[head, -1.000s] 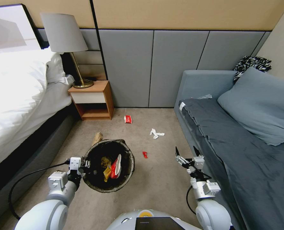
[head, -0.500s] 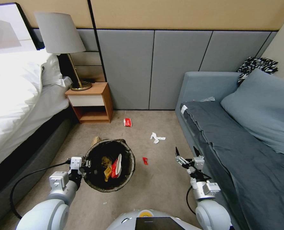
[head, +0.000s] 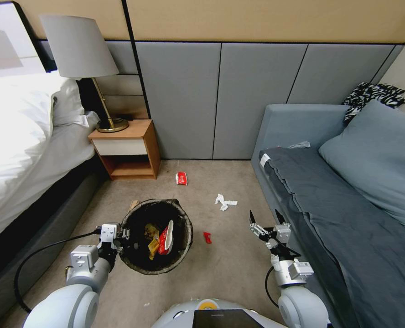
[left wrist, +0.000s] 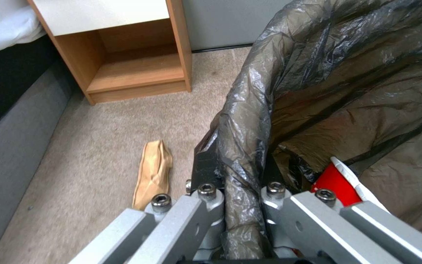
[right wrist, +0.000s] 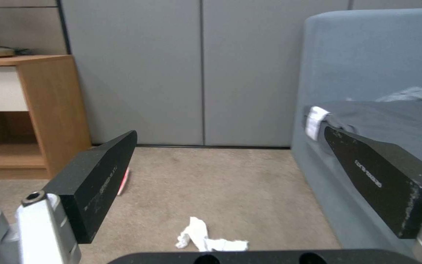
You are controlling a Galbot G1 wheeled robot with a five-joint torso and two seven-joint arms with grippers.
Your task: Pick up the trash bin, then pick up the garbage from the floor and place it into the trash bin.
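Left claw: clamped on the near-left rim of the trash bin, one finger inside and one outside, the liner bag pinched between them; seen close in the left wrist view.
Trash bin: held at the left claw, mouth open upward, dark liner bag folded over the rim; bin's contact with the floor cannot be told.
Bin contents: red-and-white wrapper and yellow wrapper lying inside, just beyond the left claw's inner finger.
Right claw: held above the floor beside the sofa, fingers spread wide apart, holding nothing.
Crumpled white tissue: on the floor ahead of the right claw and slightly toward the left claw; between the spread fingers in the right wrist view.
Small red scrap: on the floor between the two claws, just beside the bin.
Red packet: on the floor well ahead of both claws, near the nightstand.
Brown crumpled paper: on the floor just beyond the left claw, outside the bin.
Floor: beige carpet.
Nightstand: wooden, well ahead of the left claw, lamp on top.
Sofa: grey, along the outer side of the right claw.
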